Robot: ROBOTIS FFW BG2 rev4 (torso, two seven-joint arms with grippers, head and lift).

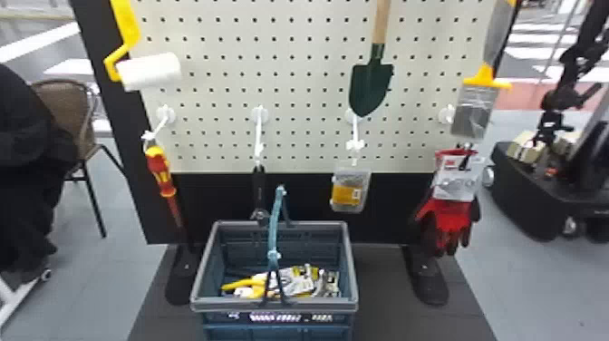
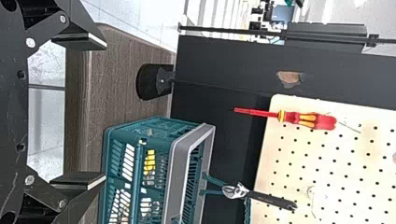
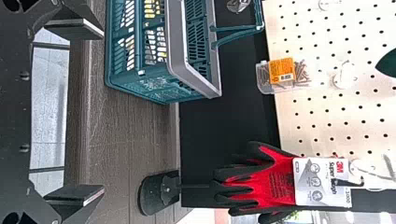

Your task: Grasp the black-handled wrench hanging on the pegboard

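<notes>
In the head view, the black-handled wrench (image 1: 258, 190) hangs from a white hook (image 1: 258, 131) left of centre on the pegboard (image 1: 294, 81). Its metal end dangles just above the far rim of the basket (image 1: 206, 263), beside the basket's raised teal handle. A red and yellow screwdriver (image 1: 161, 174) hangs to its left, and a bag of screws (image 1: 349, 190) to its right. Nothing touches the wrench.

In the left wrist view, my left hand (image 2: 93, 109) is spread wide with nothing between its fingers (image 2: 79, 39). The wrench (image 2: 259, 196) is well ahead of it, past the basket (image 2: 159, 172), with the screwdriver (image 2: 289, 116) hanging off to the left of it.

In the right wrist view, my right hand (image 3: 95, 110) is also fully spread and holds nothing. It faces the right part of the board, where the red gloves (image 3: 261, 182) and the screws (image 3: 280, 74) hang.

I judge the task barely begun. Neither hand is near the wrench, so the approach, the lining up on the handle and the closing are all left to do. The left hand looks better placed for it.
</notes>
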